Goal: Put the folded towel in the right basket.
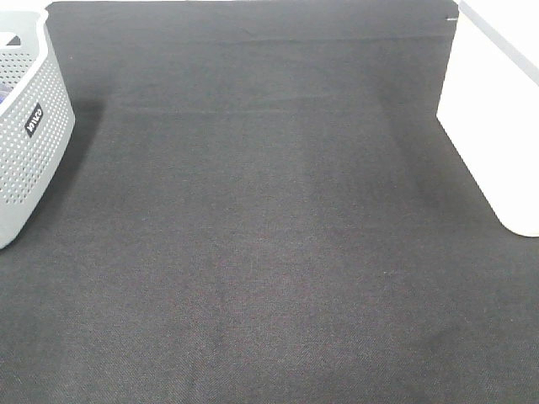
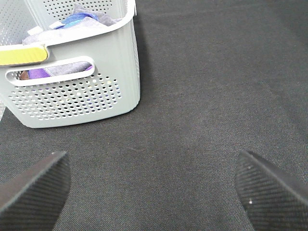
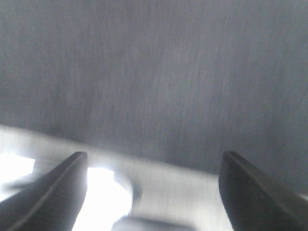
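Note:
No folded towel lies on the black cloth (image 1: 269,236) in any view. The right basket (image 1: 493,118) is white and stands at the right edge of the exterior view. Neither gripper shows in that view. In the left wrist view my left gripper (image 2: 151,156) is open and empty above the cloth, a little way from the grey perforated basket (image 2: 77,96), which holds purple and blue cloth (image 2: 77,19). In the blurred right wrist view my right gripper (image 3: 154,156) is open and empty over the cloth, near a pale blurred surface (image 3: 163,192) that I cannot identify.
The grey perforated basket (image 1: 29,126) stands at the left edge of the exterior view. A yellow strip (image 2: 21,57) lies on its rim in the left wrist view. The black cloth covers the whole table between the two baskets.

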Robot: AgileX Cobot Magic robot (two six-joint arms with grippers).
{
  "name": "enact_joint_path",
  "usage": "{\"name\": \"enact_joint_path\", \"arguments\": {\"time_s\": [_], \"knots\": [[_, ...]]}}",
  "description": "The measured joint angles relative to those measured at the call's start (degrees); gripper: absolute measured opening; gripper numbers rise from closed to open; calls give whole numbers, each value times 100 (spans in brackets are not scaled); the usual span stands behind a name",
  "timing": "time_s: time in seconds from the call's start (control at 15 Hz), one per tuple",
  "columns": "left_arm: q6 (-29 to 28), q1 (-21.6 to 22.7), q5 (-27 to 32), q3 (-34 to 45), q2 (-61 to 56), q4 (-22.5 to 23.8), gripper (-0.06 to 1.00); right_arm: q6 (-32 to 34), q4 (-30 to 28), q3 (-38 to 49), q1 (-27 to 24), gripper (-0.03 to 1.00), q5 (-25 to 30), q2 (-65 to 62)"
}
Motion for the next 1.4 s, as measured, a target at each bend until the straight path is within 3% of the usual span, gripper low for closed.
{"name": "enact_joint_path", "arguments": {"time_s": [0.2,0.47,1.0,1.27,1.4], "knots": [[0,0,0,0,0,0,88,-155,0,29,0,71,-115,-1610],[0,0,0,0,0,0,88,-201,6,29,0,71,-115,-2785],[0,0,0,0,0,0,88,-206,6,29,0,71,-120,-2825],[0,0,0,0,0,0,88,-212,23,29,-498,71,-120,-2825],[0,0,0,0,0,0,88,-212,29,29,-504,71,-120,-2825]]}}
